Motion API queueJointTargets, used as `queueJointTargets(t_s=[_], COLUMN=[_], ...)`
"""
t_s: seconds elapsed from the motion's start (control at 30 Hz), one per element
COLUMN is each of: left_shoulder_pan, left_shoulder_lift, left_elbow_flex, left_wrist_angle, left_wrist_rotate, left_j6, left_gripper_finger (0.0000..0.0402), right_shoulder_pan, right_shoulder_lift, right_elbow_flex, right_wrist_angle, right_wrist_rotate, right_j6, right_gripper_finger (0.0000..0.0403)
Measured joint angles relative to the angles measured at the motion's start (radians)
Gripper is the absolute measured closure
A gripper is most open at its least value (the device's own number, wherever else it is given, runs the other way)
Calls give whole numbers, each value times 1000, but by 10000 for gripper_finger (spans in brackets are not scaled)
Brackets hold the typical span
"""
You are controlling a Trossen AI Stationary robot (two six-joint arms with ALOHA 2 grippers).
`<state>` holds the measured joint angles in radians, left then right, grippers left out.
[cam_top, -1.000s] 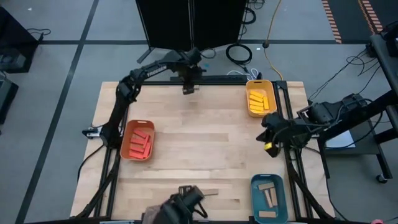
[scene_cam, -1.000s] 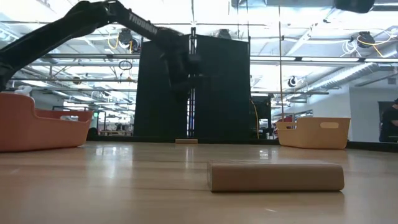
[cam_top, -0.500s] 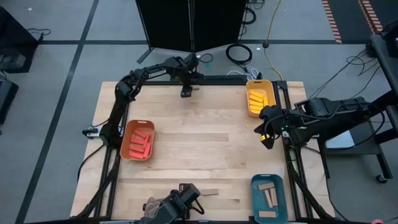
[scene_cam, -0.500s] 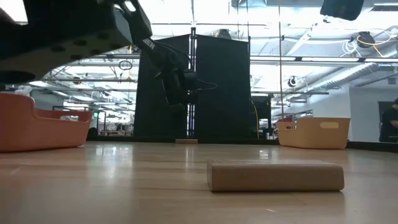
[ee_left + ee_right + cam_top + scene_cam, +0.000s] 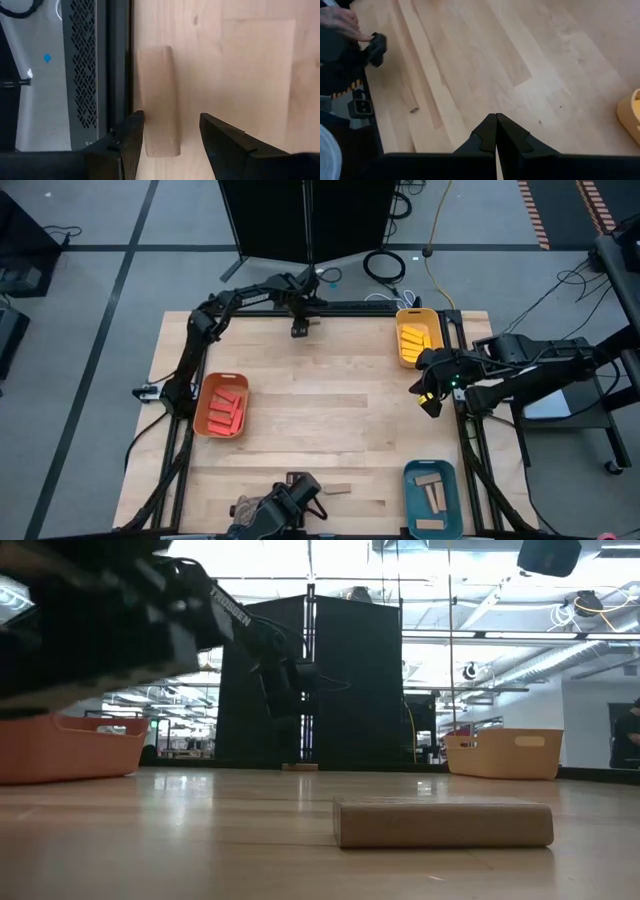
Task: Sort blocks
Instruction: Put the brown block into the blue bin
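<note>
Table (image 5: 320, 395): light wood, seen whole from above.

Left gripper (image 5: 170, 137): we find it at the far edge of the table, its fingers (image 5: 132, 135) spread apart and empty, a tan block (image 5: 157, 97) lying flat on the wood between and just ahead of them, hard against the dark frame at the table's rim.

Right gripper (image 5: 495, 131): we place it over the table's right side, just in front of the yellow tray (image 5: 417, 338); its fingers are pressed together with nothing between them.

Orange tray (image 5: 221, 405): left side, holding red blocks (image 5: 226, 408).

Yellow tray: far right corner, holding yellow blocks (image 5: 416, 340).

Teal tray (image 5: 433, 498): near right corner, holding tan blocks (image 5: 432, 492) (we count three or so).

Loose tan block (image 5: 443, 822): flat on the table near its front edge, close to the low camera.

Person's hand (image 5: 340, 21): at the table's near edge, beside a small dark object (image 5: 376, 49).
</note>
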<state>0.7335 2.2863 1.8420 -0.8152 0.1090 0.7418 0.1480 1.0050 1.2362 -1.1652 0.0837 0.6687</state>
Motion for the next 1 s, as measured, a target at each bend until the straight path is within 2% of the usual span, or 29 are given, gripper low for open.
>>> queueJointTargets(t_s=[0.47,0.63,0.73,1.0], left_shoulder_pan=[13,6,3,-27], left_shoulder_lift=[37,37,37,36], left_elbow_flex=[2,2,2,5], left_wrist_angle=[-2,-2,-8,-41], left_wrist_rotate=[-29,-32,-33,-54], left_j6=[-4,-47,-71,-83], left_gripper_finger=[210,213,234,322], right_shoulder_pan=[-12,-12,-12,-12], right_shoulder_lift=[0,0,0,0], right_elbow_flex=[0,0,0,0], right_wrist_angle=[0,-2,-9,-45], right_wrist_rotate=[-34,-34,-38,-38], right_j6=[-8,-8,-8,-6], right_gripper_finger=[403,403,403,403])
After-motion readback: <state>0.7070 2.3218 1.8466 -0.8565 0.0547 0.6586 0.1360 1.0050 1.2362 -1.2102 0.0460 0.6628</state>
